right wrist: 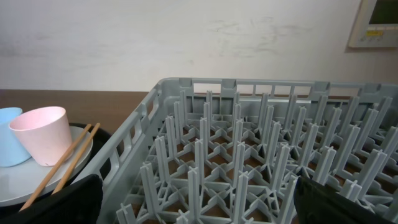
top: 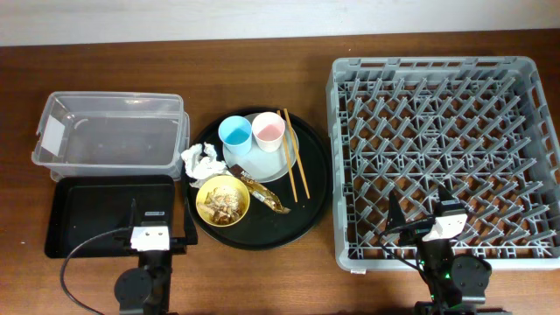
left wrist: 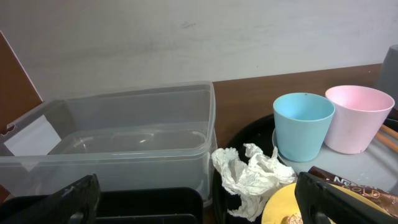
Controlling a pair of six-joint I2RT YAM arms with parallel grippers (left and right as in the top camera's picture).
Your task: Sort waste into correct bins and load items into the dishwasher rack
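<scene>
Seen from above, a wooden table [top: 262,35] holds a large grey dishwasher rack [top: 437,63] that fills the right half of the frame. At the centre sits a round black tray [top: 262,241] carrying a pale plate [top: 261,164]. On the plate stand a light blue cup [top: 234,132] and, just to its right, a pink cup [top: 268,131]. Two wooden chopsticks [top: 294,166] lie across the plate's right edge. At the tray's lower left a yellow bowl [top: 200,203] holds beige food scraps [top: 227,201], with a gold-brown wrapper [top: 264,194] just to its right. A crumpled white tissue [top: 200,161] sits on the tray's left rim. At upper left is a clear tub [top: 114,140] with a white label [top: 54,133], and just below it a flat black bin tray [top: 96,206]. At the bottom left, the left gripper [left wrist: 199,198] hovers over that flat tray's lower edge, its fingers wide apart. At the bottom right, the right gripper [right wrist: 199,199] hovers over the rack's lower edge, its fingers likewise spread
</scene>
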